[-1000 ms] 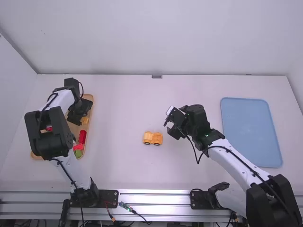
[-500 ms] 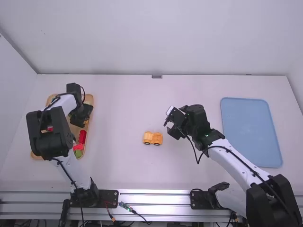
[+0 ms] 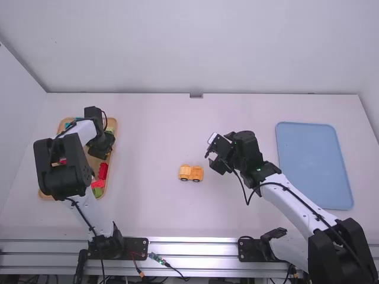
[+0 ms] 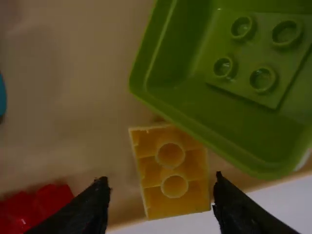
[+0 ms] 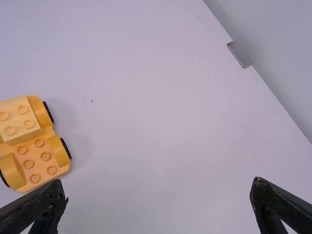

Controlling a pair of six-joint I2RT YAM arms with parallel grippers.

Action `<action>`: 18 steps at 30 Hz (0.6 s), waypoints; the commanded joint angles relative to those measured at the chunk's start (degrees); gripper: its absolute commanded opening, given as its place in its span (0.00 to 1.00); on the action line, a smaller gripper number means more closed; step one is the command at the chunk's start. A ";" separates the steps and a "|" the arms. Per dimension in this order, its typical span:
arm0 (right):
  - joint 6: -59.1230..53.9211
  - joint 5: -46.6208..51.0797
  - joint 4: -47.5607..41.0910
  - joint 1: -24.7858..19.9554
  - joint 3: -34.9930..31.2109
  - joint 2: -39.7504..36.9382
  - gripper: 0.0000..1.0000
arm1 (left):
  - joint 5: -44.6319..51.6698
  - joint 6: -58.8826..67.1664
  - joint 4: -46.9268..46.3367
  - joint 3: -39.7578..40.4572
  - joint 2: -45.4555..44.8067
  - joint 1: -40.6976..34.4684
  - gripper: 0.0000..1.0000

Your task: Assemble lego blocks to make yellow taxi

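The yellow toy car [image 3: 190, 173] sits on the white table [image 3: 154, 136], near the middle, with black wheels on its sides, round bumps on top, and one paler block [image 5: 19, 119] as part of it. The right gripper [image 3: 214, 163] is to the right of the car and a bit farther, apart from it, with its fingers wide open and nothing between them. Over on the left is a wooden tray [image 3: 93, 161], and the left gripper [image 3: 99, 151] is above its far part. Its fingers are open too, one on each side of a loose yellow block [image 4: 170, 170] that lies hollow side up. A green tub piece [image 4: 195, 109] is right by that block, with bumps inside it. Nearer in the tray are a red block [image 3: 103, 171], another red piece [image 3: 98, 184] and a green piece [image 3: 98, 192]. Far off to the right lies a flat blue tray [image 3: 314, 165]
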 commanded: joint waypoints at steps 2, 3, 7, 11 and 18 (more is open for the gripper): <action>0.61 -0.24 -0.04 0.04 -0.31 -0.98 1.00 | -1.46 -0.87 -0.09 -1.16 -0.22 0.31 0.50; 0.59 -0.26 -0.09 0.04 -0.31 -0.98 1.00 | -1.51 -0.87 -0.26 -1.16 -0.22 0.07 0.49; 0.61 -0.26 -0.22 0.04 -0.31 -0.98 0.99 | -1.70 -0.87 -0.28 -1.14 -0.22 0.04 0.43; 0.61 -0.26 -0.22 0.04 -0.31 -0.98 1.00 | -1.77 -0.87 -0.09 -1.14 -0.22 0.04 0.34; 0.61 -0.26 -0.22 0.04 -0.31 -0.98 1.00 | -2.56 -0.87 -0.11 -1.14 -0.22 0.33 0.23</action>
